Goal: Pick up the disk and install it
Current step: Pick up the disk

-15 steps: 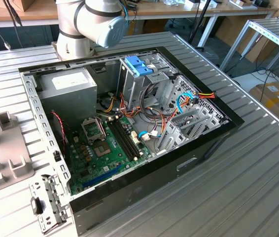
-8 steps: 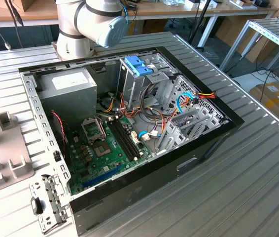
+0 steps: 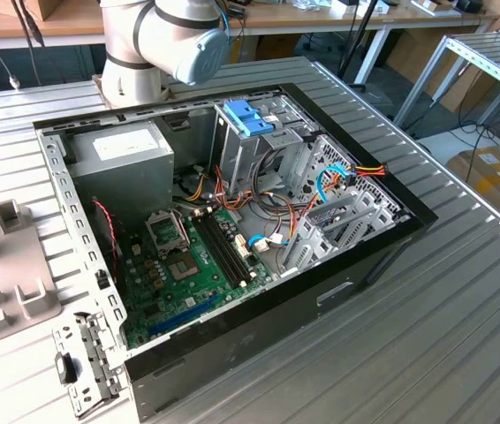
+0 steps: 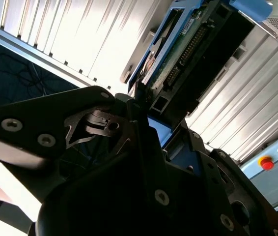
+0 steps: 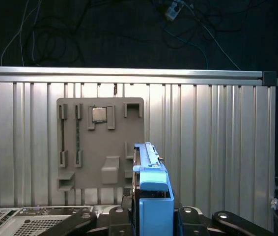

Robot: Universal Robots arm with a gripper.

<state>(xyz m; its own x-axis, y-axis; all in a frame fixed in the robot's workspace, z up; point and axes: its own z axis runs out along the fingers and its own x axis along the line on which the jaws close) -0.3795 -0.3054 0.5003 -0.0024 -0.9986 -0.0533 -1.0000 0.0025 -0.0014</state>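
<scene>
The disk (image 5: pixel 151 179), its lower end hidden, stands edge-on, clamped in the gripper (image 5: pixel 152 216); the arm (image 3: pixel 166 44), cut off above, rises on the far side of the computer case (image 3: pixel 259 327).

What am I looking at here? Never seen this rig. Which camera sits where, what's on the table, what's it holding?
It is one robot arm with a gripper, working at a ribbed metal table. The exterior view comes from a camera off the arm. It shows an open computer case lying on the table, with a motherboard, a grey power-supply box and a metal cage with a light-blue top inside. A grey parts tray lies at that view's left.

The two wrist views come from cameras riding on the arm. In the first wrist view the gripper is shut on the disk, a flat hard drive with a blue end piece, with the tray behind it. The second wrist view shows the disk close up, past the gripper's dark linkage.
</scene>
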